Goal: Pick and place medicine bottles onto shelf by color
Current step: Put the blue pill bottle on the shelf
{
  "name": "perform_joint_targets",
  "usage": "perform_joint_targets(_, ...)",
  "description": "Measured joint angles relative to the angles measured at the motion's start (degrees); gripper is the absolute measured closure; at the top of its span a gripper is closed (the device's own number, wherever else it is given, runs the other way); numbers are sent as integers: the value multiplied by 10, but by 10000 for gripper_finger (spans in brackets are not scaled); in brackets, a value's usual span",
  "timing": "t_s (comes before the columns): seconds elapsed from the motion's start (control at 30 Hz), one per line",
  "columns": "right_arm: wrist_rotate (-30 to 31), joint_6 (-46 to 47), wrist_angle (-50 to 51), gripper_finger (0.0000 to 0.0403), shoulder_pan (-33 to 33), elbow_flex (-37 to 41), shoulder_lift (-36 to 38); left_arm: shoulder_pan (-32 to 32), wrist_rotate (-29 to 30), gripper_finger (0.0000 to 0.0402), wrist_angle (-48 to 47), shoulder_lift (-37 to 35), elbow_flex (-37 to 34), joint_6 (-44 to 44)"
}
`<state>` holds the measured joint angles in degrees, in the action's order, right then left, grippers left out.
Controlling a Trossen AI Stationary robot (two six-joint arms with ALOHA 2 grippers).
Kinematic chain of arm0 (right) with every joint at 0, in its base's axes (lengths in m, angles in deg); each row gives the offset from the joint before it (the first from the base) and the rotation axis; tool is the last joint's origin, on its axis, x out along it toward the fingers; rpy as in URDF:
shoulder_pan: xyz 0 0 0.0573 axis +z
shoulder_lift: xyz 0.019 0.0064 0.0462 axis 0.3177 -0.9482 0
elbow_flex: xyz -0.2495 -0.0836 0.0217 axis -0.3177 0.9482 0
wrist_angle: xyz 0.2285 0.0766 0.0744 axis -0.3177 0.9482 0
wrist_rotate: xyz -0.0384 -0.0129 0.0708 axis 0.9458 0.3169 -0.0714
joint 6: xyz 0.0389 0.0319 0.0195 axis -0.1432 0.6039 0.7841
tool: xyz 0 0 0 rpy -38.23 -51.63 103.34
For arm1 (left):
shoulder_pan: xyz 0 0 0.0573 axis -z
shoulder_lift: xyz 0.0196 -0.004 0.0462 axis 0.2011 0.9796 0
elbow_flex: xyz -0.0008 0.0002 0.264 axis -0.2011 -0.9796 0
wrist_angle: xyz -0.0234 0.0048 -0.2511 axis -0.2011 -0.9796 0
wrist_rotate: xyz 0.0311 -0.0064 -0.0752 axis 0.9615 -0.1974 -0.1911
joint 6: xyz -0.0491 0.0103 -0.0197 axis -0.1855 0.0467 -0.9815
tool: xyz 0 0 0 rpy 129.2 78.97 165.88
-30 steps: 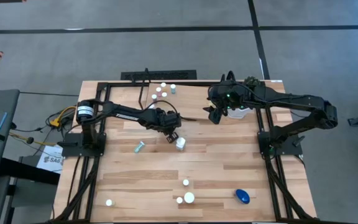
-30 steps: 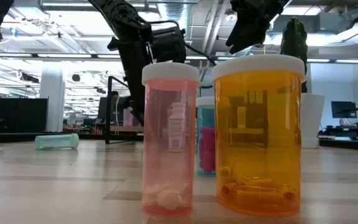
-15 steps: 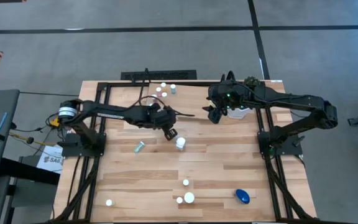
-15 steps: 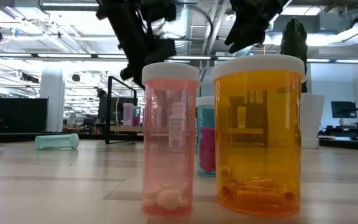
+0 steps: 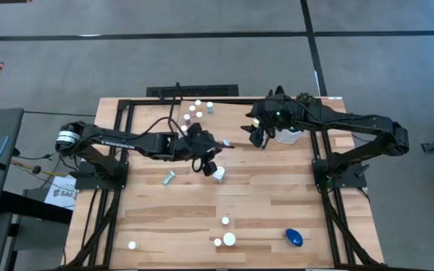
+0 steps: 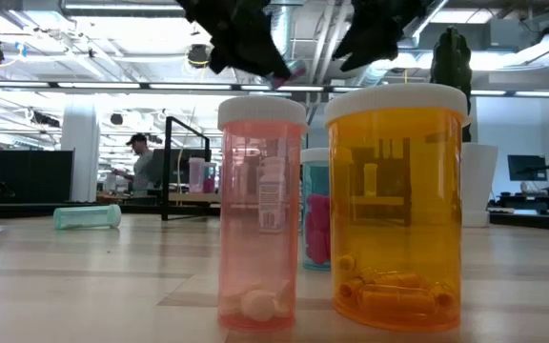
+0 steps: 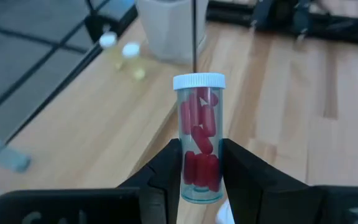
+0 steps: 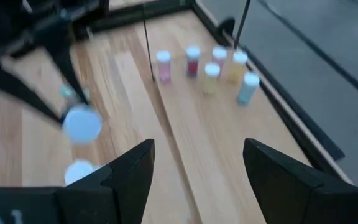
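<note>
My left gripper point(image 5: 215, 147) is over the table's middle, shut on a clear bottle of red capsules with a white cap point(image 7: 199, 134). It also shows high up in the low view point(image 6: 290, 69). A teal-tinted white-capped bottle point(image 5: 218, 173) stands on the table just near of it. My right gripper point(image 5: 255, 138) hangs open and empty right of the shelf, beside the white pot point(image 5: 288, 136). The black-framed shelf point(image 5: 194, 92) at the far edge carries several small bottles point(image 5: 197, 104), which also show in the right wrist view point(image 8: 211, 70). My left gripper pinches the bottle's lower body, near its base point(image 7: 197, 177), between its two fingers point(image 7: 166, 165). The bottle sticks out past the fingertips along the fingers, cap end away from the wrist. It is lifted clear of the table.
A teal bottle point(image 5: 169, 178) lies left of the middle. Three white-capped bottles point(image 5: 228, 239) stand near the front edge, one more at the front left point(image 5: 132, 245), and a blue oval dish at the front right. In the low view pink point(image 6: 262, 210) and orange point(image 6: 398, 210) bottles fill the foreground.
My left gripper has risen well above the table with the red-capsule bottle and gone a little toward the far right, as the arm stretched out. The teal-tinted bottle below it has stayed where it was. My right gripper has shifted slightly toward the table's left.
</note>
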<state>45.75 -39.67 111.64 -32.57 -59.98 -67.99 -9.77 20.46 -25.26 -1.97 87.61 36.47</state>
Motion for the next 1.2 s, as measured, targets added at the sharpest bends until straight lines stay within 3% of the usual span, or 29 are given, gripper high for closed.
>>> perform_joint_targets(0.43, -7, 95, -53, 133, 27, 0, -2, 16, 23, 319, 46, 1, 0, 28)
perform_joint_targets(0.53, -48, 95, -69, 133, 36, 0, -2, 24, 18, 319, 46, 1, 0, 31)
perform_joint_targets(0.73, -152, 62, -86, 133, 67, 0, -2, 36, 20, 319, 45, -1, 0, 34)
perform_joint_targets(0.93, -152, 55, -87, 133, 92, 0, -2, 40, 10, 319, 55, -10, 0, 35)
perform_joint_targets(1.2, -152, -50, -85, 133, 115, 0, -2, 40, -49, 319, 95, -13, 0, 53)
